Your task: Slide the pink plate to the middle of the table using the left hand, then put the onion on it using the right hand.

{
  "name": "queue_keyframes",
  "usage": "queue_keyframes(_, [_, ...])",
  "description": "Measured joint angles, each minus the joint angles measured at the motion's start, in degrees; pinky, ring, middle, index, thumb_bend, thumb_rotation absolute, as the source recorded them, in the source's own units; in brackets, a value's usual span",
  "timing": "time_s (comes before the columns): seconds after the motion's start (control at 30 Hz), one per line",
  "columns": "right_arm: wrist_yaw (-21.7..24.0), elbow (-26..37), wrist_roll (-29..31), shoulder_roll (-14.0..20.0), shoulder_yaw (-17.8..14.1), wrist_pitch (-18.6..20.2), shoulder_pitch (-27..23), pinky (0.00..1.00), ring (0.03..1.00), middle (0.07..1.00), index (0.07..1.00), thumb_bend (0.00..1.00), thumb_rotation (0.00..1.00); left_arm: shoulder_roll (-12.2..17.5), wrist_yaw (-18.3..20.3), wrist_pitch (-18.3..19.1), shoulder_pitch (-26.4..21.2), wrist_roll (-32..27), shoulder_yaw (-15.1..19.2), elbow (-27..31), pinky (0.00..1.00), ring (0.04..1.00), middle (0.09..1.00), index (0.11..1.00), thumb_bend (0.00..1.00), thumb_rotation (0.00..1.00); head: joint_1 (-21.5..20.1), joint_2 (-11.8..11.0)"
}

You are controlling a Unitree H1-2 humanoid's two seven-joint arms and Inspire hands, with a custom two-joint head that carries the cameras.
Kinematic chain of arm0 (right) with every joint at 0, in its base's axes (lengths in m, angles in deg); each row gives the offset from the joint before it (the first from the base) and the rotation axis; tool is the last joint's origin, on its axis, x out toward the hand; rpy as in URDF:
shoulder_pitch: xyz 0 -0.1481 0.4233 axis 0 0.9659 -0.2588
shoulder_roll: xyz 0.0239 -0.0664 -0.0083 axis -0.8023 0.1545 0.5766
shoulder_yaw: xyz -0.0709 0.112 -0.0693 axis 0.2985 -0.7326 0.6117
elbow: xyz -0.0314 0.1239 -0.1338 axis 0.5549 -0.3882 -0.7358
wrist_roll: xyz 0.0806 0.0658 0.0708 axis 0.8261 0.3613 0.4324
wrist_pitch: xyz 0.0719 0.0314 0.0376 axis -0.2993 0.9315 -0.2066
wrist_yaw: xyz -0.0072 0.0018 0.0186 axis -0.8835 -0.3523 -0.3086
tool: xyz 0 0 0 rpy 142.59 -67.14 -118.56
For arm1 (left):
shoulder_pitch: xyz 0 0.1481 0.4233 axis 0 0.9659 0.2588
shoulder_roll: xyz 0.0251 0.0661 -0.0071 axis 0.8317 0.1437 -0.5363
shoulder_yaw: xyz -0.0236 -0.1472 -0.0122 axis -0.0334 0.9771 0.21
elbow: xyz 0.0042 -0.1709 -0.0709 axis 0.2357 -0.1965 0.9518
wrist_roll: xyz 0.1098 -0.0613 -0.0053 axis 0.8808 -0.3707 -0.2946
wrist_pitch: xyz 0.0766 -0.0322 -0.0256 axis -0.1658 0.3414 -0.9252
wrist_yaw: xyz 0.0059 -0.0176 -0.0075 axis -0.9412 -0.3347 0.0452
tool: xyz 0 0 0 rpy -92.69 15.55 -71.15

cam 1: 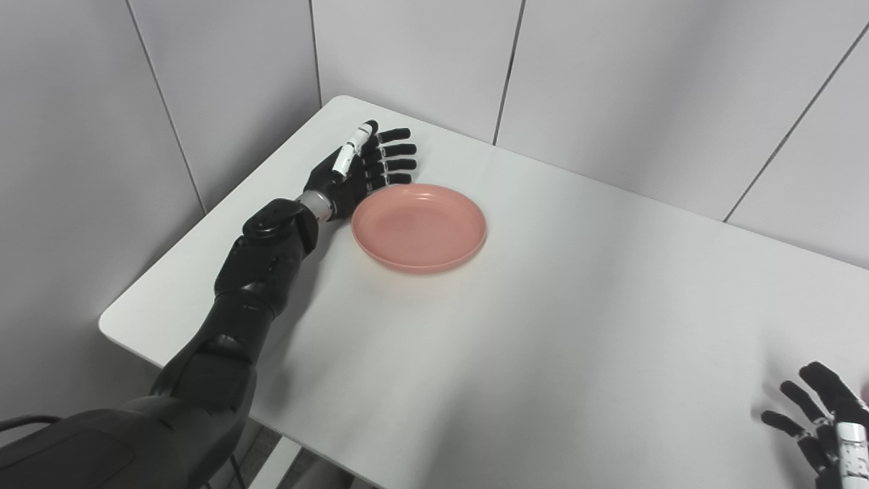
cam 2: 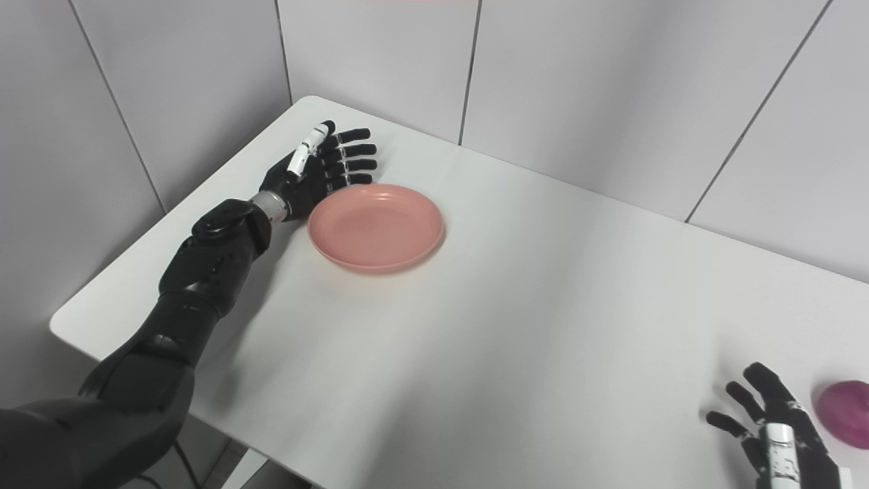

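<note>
Pushing the pink plate point(cam 1: 419, 227) toward the centre is the step in hand, judged from the layout: the plate sits in the far left part of the white surface point(cam 1: 543, 326), well short of the middle. The left hand point(cam 1: 363, 170) stands on edge at the plate's far-left rim, palm toward it, fingers point(cam 1: 397, 149) straight, spread and holding nothing; whether the heel of the hand already touches the rim or sits just beside it cannot be told. To do the slide well, contact should stay low on the rim so the shallow plate does not tip or ride up, and the push should run along a line toward the middle rather than off-centre, or the plate may spin away from the hand. A slow, steady sweep looks safest on this smooth top. The right hand point(cam 2: 774, 424) waits near the front right corner, fingers apart and empty, with the purple onion point(cam 2: 845, 412) just beside it, not touching.
</note>
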Motion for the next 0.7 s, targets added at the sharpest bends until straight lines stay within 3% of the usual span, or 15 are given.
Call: queue_keyframes(0.7, [-0.1,0.0,-0.4,-0.3,0.4,0.0,0.0,0.77,0.877,0.897,0.844,0.69,0.76,-2.4,-1.9,-0.1,0.6,1.1,-0.4,6.0,0.7,0.737,0.744,0.733,0.3,1.0,-0.3,-0.1])
